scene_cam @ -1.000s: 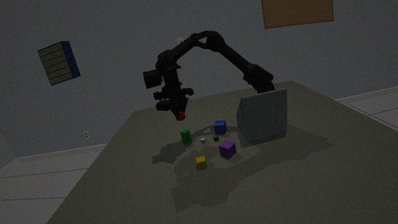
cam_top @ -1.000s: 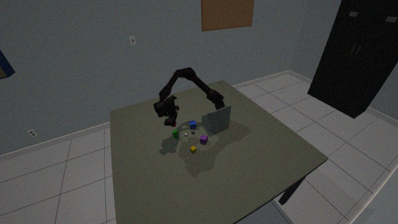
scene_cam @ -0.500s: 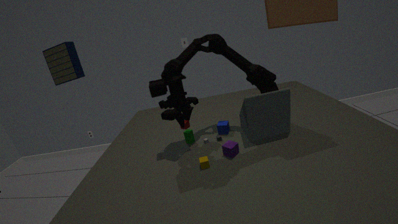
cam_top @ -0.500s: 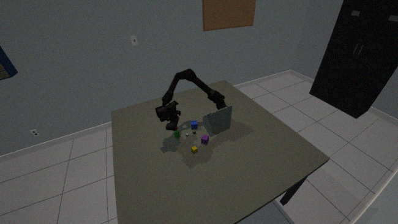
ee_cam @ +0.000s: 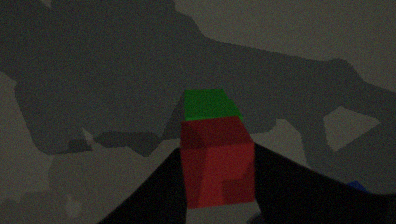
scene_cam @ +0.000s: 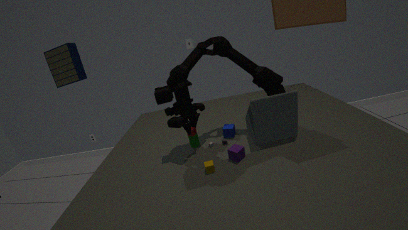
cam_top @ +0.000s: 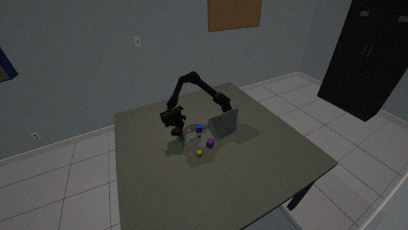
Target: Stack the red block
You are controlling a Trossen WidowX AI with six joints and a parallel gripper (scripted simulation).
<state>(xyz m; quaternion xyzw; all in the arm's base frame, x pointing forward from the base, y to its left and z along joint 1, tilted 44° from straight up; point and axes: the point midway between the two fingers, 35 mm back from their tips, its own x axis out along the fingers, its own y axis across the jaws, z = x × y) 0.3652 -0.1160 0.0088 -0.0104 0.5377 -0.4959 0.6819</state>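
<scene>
The red block is held between the two dark fingers of my gripper, which is shut on it. The green tower stands upright on the table, directly below the red block in the top and exterior views. In the wrist view the green top shows just beyond the red block's far edge, partly hidden by it. In the exterior view the red block's underside meets the green top or is very close to it; whether they touch I cannot tell.
On the table are a blue block, a purple block, a yellow block and two tiny cubes. A grey slanted box stands near the arm's base.
</scene>
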